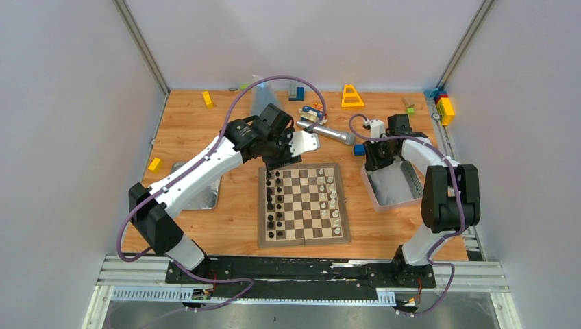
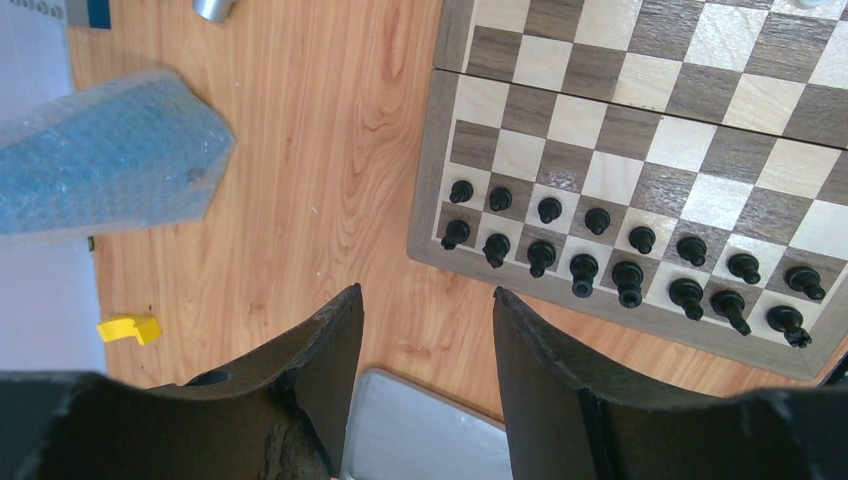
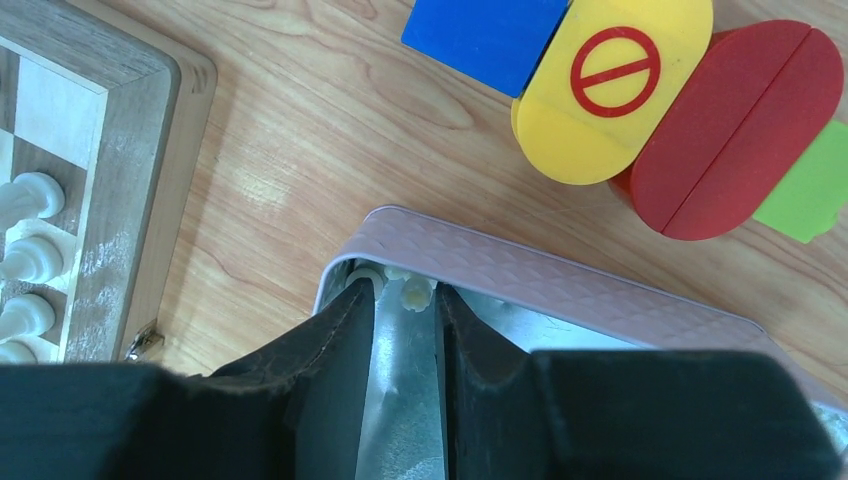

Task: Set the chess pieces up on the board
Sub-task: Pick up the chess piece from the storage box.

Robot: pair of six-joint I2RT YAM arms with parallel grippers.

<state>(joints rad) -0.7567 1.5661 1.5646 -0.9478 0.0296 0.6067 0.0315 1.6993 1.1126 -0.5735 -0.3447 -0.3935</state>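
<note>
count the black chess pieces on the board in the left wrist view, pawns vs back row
black pawns: 8
back-row black pieces: 8
total on the board: 16

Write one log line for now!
left gripper open, empty | right gripper in pale pink plastic box, cream chess piece between tips, grip unclear

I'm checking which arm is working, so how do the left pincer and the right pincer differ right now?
The left pincer gapes wide; the right pincer is open only narrowly. The left pincer hangs above the table beside the board; the right pincer reaches into the plastic box, cream chess pieces at its tips. Both have black fingers.
</note>
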